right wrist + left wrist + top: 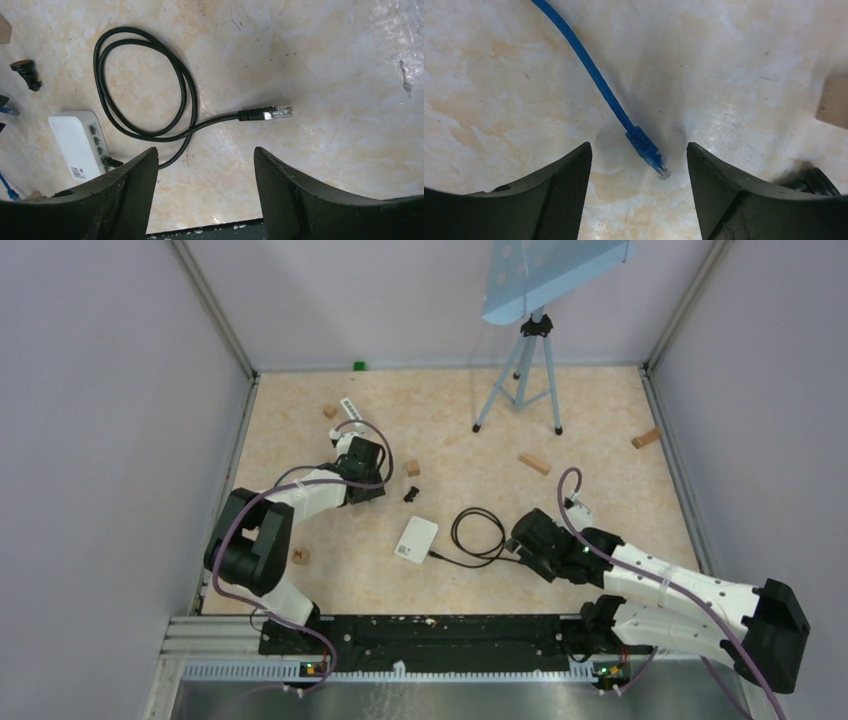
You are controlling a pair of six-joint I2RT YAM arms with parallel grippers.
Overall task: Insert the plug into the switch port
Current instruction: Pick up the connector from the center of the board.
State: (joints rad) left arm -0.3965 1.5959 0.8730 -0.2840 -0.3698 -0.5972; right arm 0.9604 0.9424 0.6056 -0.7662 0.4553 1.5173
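The white switch (416,538) lies mid-table and shows in the right wrist view (75,140) with its ports facing right. A black cable (145,80) is coiled beside it, with one end at the switch. Its free clear plug (280,112) lies on the table, ahead of my open, empty right gripper (206,150). A blue cable (584,60) ends in a blue-booted clear plug (650,156), which lies flat between the fingertips of my open left gripper (639,147). The fingers stand apart from it on both sides. In the top view the left gripper (365,478) is left of and beyond the switch.
A small black part (411,493) lies between the left gripper and the switch. Wooden blocks (533,463) are scattered about, one (833,102) close to the left gripper's right side. A tripod (520,370) stands at the back. The black base rail (430,635) runs along the near edge.
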